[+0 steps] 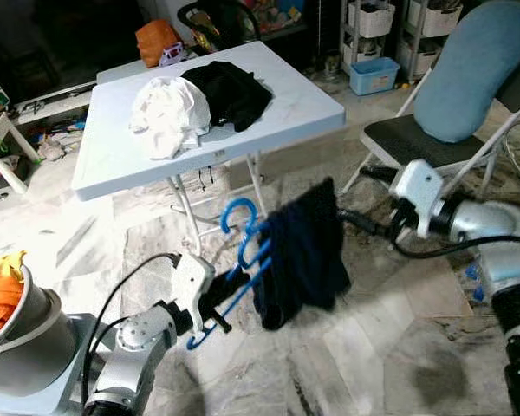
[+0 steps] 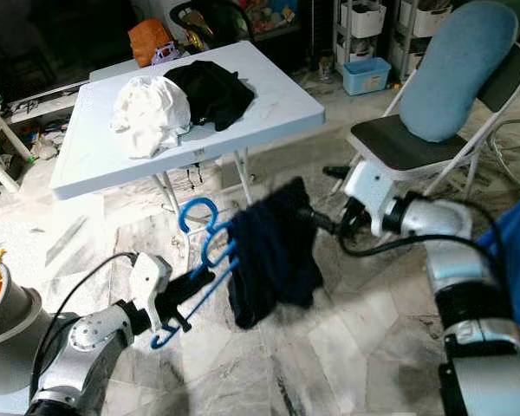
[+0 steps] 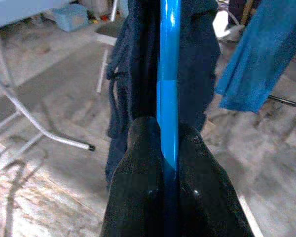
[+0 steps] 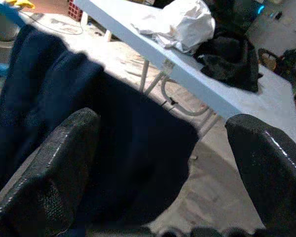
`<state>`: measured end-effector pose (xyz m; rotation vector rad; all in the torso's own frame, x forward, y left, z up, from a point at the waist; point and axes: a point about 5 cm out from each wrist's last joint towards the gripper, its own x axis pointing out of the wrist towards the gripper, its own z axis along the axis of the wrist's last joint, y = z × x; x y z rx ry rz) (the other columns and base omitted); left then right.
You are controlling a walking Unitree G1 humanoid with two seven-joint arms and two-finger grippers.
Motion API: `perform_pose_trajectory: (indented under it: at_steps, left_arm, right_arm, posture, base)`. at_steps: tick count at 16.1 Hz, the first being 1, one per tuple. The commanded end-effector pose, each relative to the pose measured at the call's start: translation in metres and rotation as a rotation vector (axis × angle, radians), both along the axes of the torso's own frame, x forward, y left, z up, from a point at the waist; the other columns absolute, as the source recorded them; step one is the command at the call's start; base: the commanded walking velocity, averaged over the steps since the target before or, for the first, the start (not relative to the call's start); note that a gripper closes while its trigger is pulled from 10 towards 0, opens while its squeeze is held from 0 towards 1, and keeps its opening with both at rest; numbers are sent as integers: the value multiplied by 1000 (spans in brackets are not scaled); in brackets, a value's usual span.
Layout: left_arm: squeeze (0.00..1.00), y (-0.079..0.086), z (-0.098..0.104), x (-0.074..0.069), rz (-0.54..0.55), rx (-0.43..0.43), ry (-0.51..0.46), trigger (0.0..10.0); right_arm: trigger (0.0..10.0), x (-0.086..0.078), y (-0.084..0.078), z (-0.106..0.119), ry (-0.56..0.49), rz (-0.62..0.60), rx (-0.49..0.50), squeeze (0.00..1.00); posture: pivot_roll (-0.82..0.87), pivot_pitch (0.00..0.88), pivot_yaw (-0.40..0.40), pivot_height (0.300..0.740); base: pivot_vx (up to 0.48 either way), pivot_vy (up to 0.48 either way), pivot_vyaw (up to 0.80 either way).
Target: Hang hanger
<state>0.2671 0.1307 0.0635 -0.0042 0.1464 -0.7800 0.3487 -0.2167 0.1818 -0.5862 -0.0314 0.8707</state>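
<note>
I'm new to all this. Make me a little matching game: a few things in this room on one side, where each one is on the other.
Things:
1. blue hanger
2. white garment
3. dark blue garment
4. blue cushion

Places:
A. on the folding chair
B. draped over the hanger
C. on the table, beside a black garment
D. clamped in the left gripper

Pairs: 1-D, 2-C, 3-B, 4-A

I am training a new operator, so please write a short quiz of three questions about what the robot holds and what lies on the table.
1. True or false: the left gripper is shut on the blue hanger.
2. Which garments lie on the folding table? A) white and black B) red and green
3. The right gripper, fingers open, is beside the dark ____ garment.

Key: 1 true; 2 A; 3 navy.
</note>
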Motion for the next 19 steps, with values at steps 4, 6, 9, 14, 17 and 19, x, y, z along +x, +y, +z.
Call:
perform_pose_trajectory:
  at_steps: [4,6,9,14,17,19]
  left_arm:
    - [0,-3,13,15,123,-30,-71,0]
    - [0,-9,12,19,146,-37,-71,0]
    - [0,-13,13,24,193,-46,-83,0]
    - [0,-19,14,24,167,-45,-80,0]
    - [0,-26,11,20,134,-48,-63,0]
    - [0,-34,8,13,53,-39,-52,0]
  right_arm:
    - [10000,-2,22,-37,48,-220,184,0]
    - [10000,-6,38,-59,50,-347,309,0]
    - [10000,-16,49,-77,134,-448,492,0]
    - [10000,-17,48,-70,70,-519,516,0]
    - [10000,-26,68,-71,110,-414,538,0]
    - [10000,-31,77,-69,134,-332,567,0]
  posture:
    - [-134,0,141,740]
    - [-139,0,141,740]
    - [-131,0,137,740]
    - [-137,0,150,740]
    - [-132,0,151,740]
    - [-134,0,152,740]
  base:
    - [0,0,0]
    - [0,0,0]
    - [0,0,0]
    - [0,0,0]
    - [0,0,0]
    - [0,0,0]
